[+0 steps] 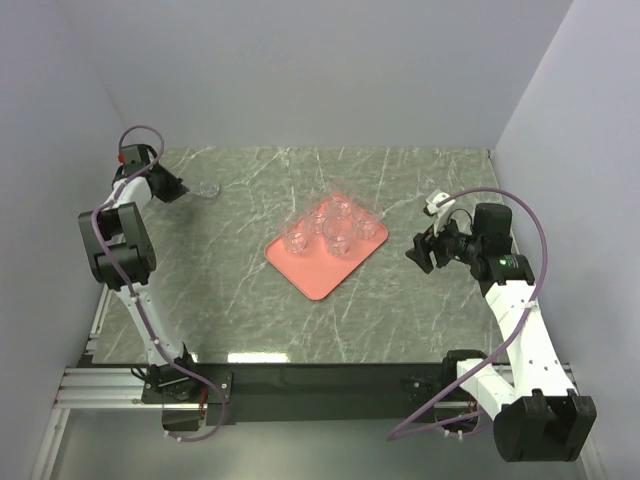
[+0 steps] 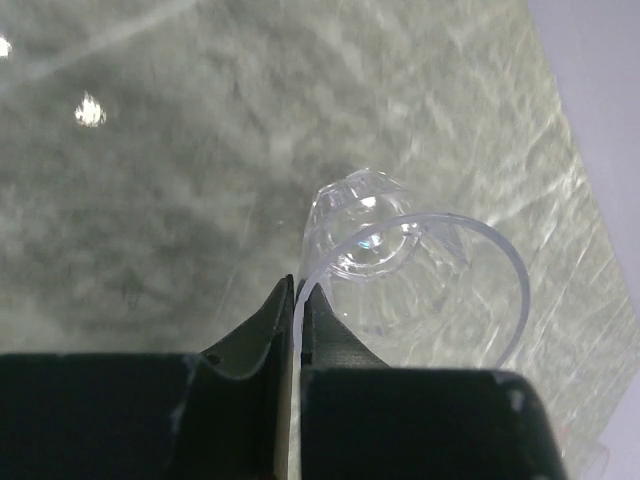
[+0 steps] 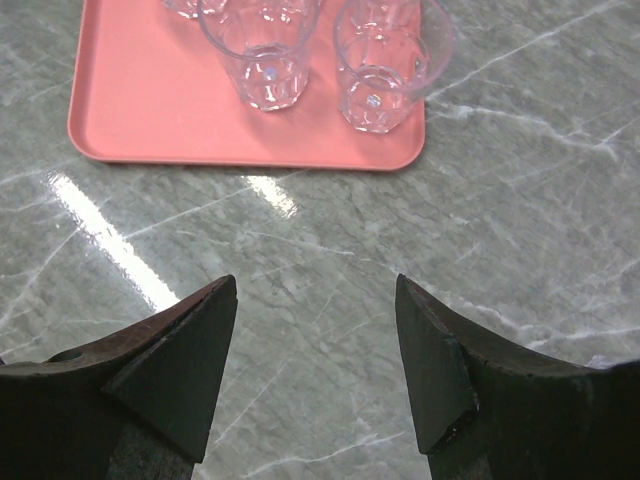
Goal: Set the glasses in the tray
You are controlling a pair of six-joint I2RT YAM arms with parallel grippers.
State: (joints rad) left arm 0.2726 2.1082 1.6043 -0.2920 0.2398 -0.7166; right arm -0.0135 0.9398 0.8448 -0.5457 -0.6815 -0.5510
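Worktop (image 1: 240, 300) of grey stone with white veins carries everything, and pale walls close it in on three sides.

At the far left the left arm reaches toward the back corner. The left claw (image 1: 182, 190) is closed on a lone glass (image 1: 207, 190), clear and short, well apart from the tray. In the left wrist view the two black fingers (image 2: 262, 330) pinch the thin wall of that glass (image 2: 400, 260) at its rim, one finger outside and one inside, with almost no gap between them. Whether the glass rests on the worktop or is lifted off it cannot be told.

Near the middle lies the pink tray (image 1: 322, 272), turned at an angle to the worktop's edges. Five glasses (image 1: 338, 235) stand upright in it, bunched in its far half, while the near half is bare.

To the right, the right claw (image 1: 422, 250) hangs just beside the tray's right corner, pointing at it. In the right wrist view its dark fingers (image 3: 190, 350) stand wide apart with only worktop between them, gripping nothing; the tray's rim (image 3: 120, 140) and two of the glasses (image 3: 262, 50) show beyond.
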